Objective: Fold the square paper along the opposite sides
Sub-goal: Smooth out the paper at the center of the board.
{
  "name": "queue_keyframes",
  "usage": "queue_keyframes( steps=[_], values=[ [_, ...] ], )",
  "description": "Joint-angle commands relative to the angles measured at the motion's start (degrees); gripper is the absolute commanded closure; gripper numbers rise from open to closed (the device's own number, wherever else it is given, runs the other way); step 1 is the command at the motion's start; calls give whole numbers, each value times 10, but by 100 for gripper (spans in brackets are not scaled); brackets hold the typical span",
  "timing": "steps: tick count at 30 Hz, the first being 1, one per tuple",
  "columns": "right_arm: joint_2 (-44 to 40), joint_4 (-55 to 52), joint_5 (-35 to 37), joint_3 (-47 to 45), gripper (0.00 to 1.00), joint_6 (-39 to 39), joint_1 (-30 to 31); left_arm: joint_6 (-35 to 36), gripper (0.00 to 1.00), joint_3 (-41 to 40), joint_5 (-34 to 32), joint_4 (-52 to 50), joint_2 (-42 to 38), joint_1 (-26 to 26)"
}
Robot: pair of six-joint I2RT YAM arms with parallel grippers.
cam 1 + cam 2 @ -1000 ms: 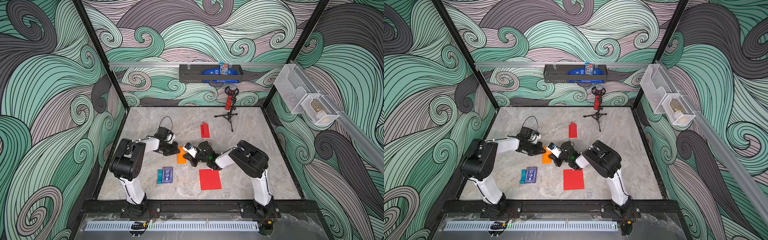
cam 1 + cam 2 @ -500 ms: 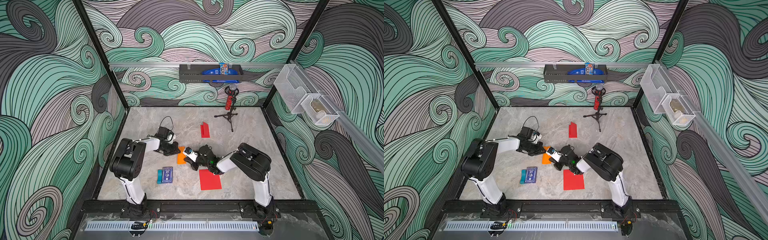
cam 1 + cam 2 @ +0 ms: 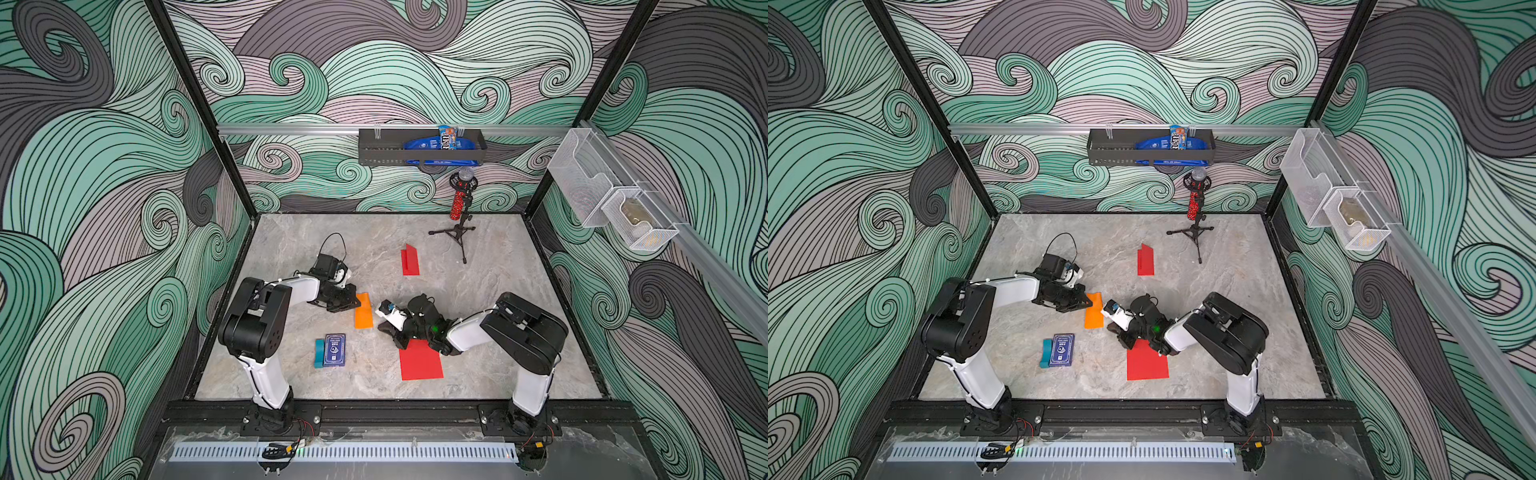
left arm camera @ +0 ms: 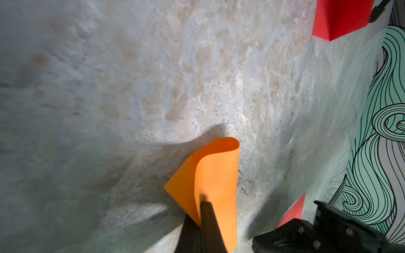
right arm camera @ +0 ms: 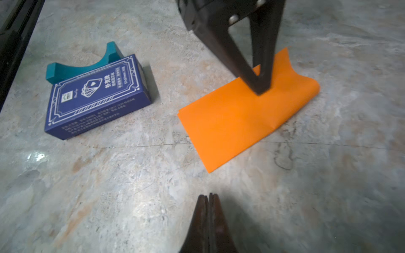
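The orange paper (image 3: 363,311) (image 3: 1094,311) lies folded over on the marble table, its crease side still rounded and puffed (image 5: 236,118). My left gripper (image 3: 355,301) (image 5: 260,89) is shut at the paper's far edge with its tips down on the sheet. In the left wrist view the top flap of the paper (image 4: 217,175) runs in between the left gripper's (image 4: 202,200) fingers. My right gripper (image 3: 381,328) (image 5: 209,195) is shut and empty, low over bare table a short way to the right of the orange paper.
A flat red sheet (image 3: 420,360) lies under the right forearm. A folded red paper (image 3: 410,261) stands further back. A blue card box (image 5: 96,96) lies beside a teal block (image 5: 83,63) to the left. A microphone on a tripod (image 3: 459,224) is at the back.
My right gripper has drawn back off the orange paper toward the front, leaving the folded sheet uncovered. The left gripper has stayed at the paper's edge.
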Motion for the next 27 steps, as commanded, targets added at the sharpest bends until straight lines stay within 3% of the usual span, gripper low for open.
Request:
queue_keyframes(
  steps=[1,6,13,27],
  values=[
    [4,35,-27,48,100,26,-17,1,100,-12,-26,-35,-4,-10],
    [79,-1,-14,136,100,-1,-17,0,100,-9,-25,-37,5,-14],
    [154,-25,3,188,100,-8,-18,-2,100,-6,-22,-36,9,-14],
    [170,-67,75,200,100,25,-35,-3,100,-2,-27,-38,13,-14]
  ],
)
